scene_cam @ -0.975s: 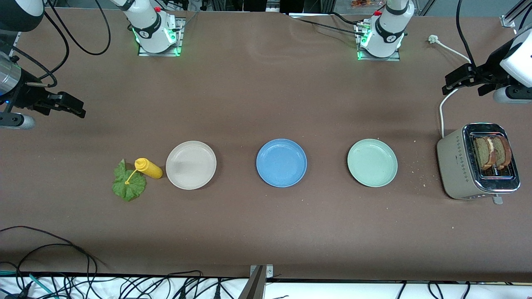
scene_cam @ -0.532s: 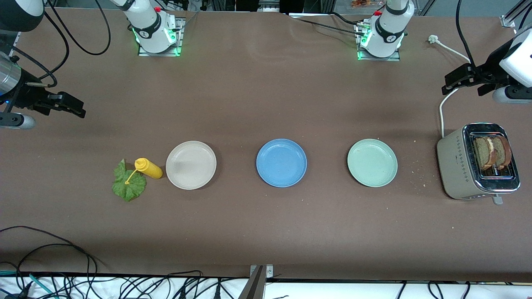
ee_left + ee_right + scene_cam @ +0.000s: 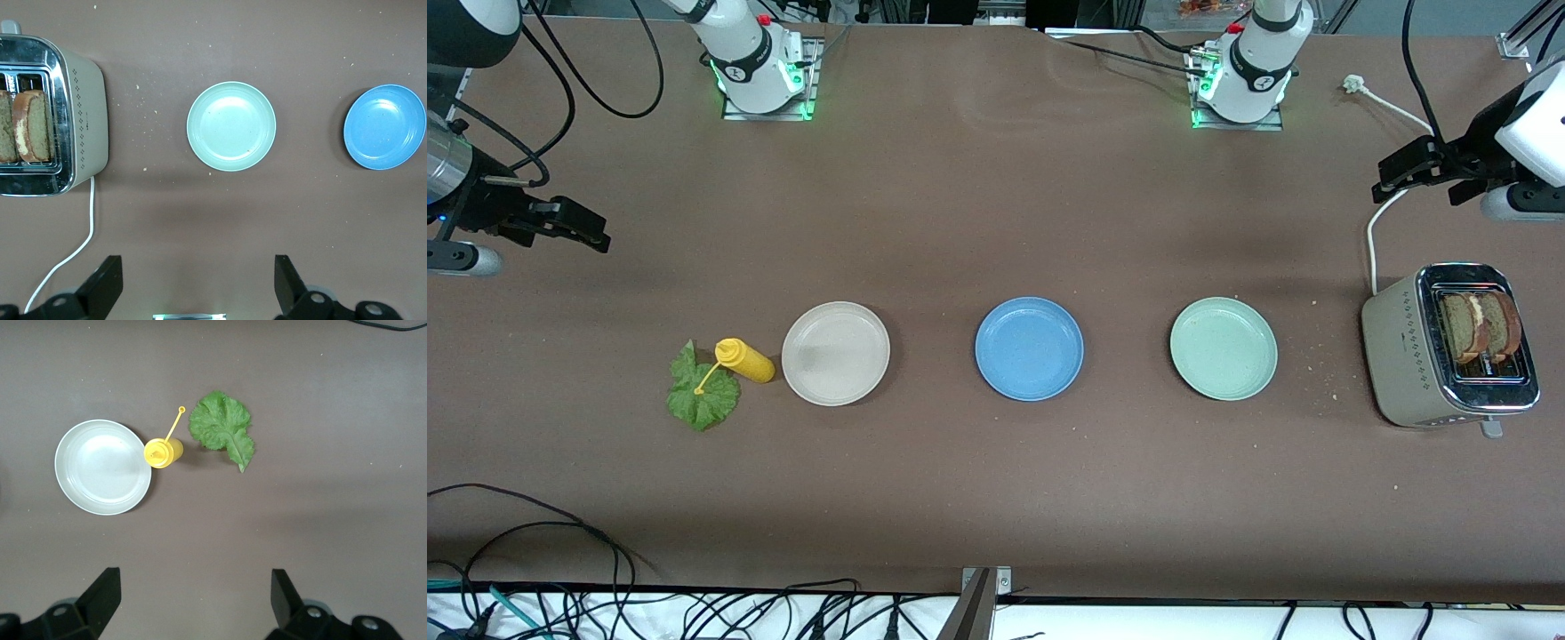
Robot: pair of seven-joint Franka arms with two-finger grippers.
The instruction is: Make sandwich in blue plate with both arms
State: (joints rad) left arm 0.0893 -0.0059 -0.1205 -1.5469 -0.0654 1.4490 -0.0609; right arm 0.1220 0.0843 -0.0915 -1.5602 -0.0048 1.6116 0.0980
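Both tools, left (image 3: 1409, 173) and right (image 3: 574, 227), are hovering spread over the bench (image 3: 996, 498); no writing is showing legibly.

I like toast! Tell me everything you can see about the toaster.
The toaster is a beige box with a shiny metal top and two slots, sitting on the table at the left arm's end, beside the pale green plate. Two brown bread slices stand in its slots. A white cord runs from it. Nothing grips it.
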